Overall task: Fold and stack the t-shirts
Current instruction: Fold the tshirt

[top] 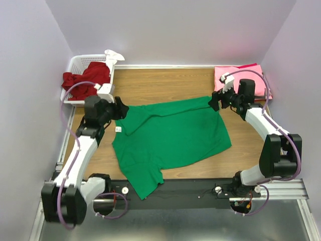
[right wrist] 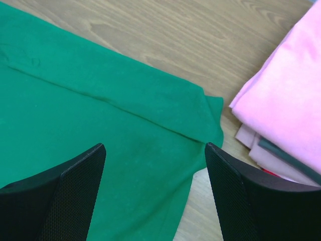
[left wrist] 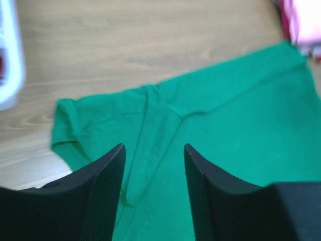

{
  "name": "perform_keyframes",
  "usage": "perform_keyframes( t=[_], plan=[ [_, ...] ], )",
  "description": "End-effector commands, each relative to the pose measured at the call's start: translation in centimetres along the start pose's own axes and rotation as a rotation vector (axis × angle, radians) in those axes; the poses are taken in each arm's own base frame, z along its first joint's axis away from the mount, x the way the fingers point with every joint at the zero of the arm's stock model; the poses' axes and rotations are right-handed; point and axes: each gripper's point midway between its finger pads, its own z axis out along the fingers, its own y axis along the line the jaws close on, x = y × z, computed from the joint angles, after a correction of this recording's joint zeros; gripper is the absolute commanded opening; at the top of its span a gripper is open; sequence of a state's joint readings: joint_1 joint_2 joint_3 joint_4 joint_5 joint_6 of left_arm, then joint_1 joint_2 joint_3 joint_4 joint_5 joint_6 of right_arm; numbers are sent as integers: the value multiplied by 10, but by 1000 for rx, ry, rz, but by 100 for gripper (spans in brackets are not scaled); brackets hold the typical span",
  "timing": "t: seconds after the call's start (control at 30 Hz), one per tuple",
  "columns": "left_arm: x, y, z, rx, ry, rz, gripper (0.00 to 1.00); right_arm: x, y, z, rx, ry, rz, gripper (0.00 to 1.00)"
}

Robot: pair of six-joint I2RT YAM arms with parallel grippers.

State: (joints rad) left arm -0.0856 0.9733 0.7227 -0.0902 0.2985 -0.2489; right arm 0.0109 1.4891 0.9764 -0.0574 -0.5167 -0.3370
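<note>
Lying spread on the tabletop (top: pixel 165 83): one green shirt (top: pixel 173 138), near end lapping the front edge, laid flat, likely for folding. Left tool (left wrist: pixel 153 146): jaws apart, empty, above the shirt's neck end. Right tool (right wrist: pixel 154 145): jaws wide, empty, above the far hem corner; the opposite ends suit a two-armed fold. Far right: pink stack (top: pixel 241 78), folded, just beside that corner, probably the finished pile. Far left: red shirt (top: pixel 83 80), bunched in basket (top: pixel 75 63), not yet folded

One green t-shirt (top: pixel 173 134), one dark red t-shirt (top: pixel 83 79), one stack of pink t-shirts (top: pixel 242 76), one white basket (top: pixel 75 63)
</note>
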Motion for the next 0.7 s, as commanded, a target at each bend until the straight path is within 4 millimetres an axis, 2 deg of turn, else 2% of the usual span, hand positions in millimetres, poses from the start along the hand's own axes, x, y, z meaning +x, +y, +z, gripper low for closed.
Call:
perform_keyframes(
  t=[0.0,0.07,0.13,0.17,0.2,0.23,0.27,0.3,0.33,0.43,0.47,0.67],
  plan=[
    [31,-15,30,168,165,24,50,7,12,-4,-56,8,26,86],
    [46,-5,47,151,241,33,46,8,13,-3,-62,11,30,86],
    [47,4,59,115,261,52,46,10,15,-2,-70,14,31,86],
    [61,11,68,104,314,50,46,11,16,-2,-75,17,32,86],
    [61,10,74,105,323,61,45,11,15,-2,-75,16,32,86],
    [74,13,82,100,367,58,46,13,16,-2,-80,20,33,86],
    [81,14,85,95,394,62,46,15,9,-4,-66,20,44,86],
    [81,15,91,83,403,83,46,15,9,-4,-65,21,46,86],
    [96,13,97,91,451,88,46,16,9,-5,-68,21,48,86],
    [111,14,105,83,509,113,46,16,9,-5,-74,20,51,86],
    [121,13,108,81,539,116,46,17,10,-5,-75,21,50,86],
    [137,16,113,64,585,138,46,17,9,-6,-78,20,51,86]
  ],
)
